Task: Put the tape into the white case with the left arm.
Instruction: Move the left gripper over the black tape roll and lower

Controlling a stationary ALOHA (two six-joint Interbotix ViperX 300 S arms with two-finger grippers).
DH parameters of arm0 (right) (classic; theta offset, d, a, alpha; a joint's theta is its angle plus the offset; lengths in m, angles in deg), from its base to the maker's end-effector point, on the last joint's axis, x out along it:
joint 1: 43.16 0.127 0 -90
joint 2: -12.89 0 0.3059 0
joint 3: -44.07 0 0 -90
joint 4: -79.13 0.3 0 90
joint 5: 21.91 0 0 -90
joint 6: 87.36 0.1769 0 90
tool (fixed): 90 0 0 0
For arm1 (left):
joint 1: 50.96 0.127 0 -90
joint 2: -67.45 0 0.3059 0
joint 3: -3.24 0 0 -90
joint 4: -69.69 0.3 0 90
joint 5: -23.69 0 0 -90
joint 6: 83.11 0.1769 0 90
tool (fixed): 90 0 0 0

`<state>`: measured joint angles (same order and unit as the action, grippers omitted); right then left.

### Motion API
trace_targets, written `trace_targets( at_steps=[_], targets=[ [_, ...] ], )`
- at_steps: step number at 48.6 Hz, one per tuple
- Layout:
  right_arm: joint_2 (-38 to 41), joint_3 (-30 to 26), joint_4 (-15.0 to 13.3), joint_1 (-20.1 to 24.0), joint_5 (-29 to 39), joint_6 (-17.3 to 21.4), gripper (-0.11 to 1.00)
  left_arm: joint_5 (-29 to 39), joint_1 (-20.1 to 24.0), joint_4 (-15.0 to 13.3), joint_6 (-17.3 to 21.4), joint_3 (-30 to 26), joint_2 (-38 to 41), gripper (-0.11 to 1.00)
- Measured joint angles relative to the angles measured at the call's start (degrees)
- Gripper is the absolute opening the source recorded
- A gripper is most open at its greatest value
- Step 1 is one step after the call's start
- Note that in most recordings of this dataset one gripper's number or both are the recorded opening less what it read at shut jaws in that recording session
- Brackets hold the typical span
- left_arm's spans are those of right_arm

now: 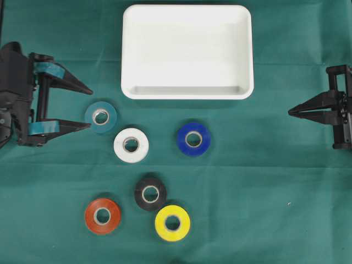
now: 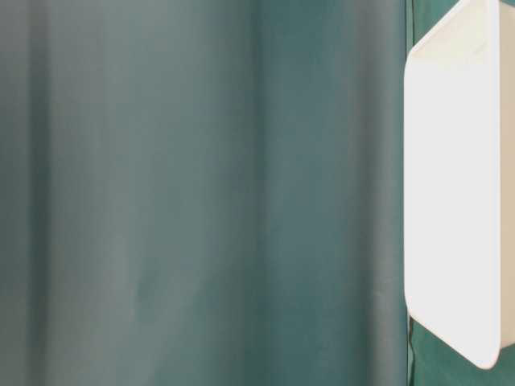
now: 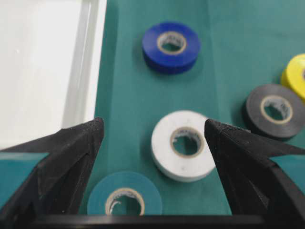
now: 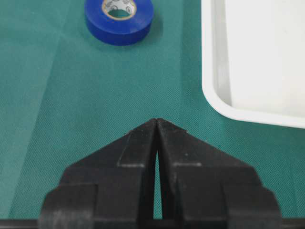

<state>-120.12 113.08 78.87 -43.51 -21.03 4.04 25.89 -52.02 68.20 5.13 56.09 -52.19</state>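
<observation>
The left tool [image 1: 91, 106] stands spread wide and holds nothing, just beside the teal tape [image 1: 100, 116]. The white case [image 1: 187, 92] sits on the green table [image 1: 264, 198], behind the tapes: white tape [image 1: 131, 145], blue tape [image 1: 193, 138], black, orange and yellow nearer. The right tool [image 1: 289, 112] is clenched, well apart

The table-level view is mostly a blurred green cloth [image 2: 201, 193], with the white case [image 2: 459, 201] cut by its right edge. In the left wrist view, the yellow tape roll [image 3: 296, 76] is cropped at the right.
</observation>
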Motion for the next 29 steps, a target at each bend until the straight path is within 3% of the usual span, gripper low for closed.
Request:
trace_targets(
  at_steps=[29],
  targets=[
    [0.0, 0.2, 0.0, 0.0, 0.0, 0.0, -0.09, 1.4, 0.0, 0.0, 0.0, -1.1, 3.5, 1.0]
  ],
)
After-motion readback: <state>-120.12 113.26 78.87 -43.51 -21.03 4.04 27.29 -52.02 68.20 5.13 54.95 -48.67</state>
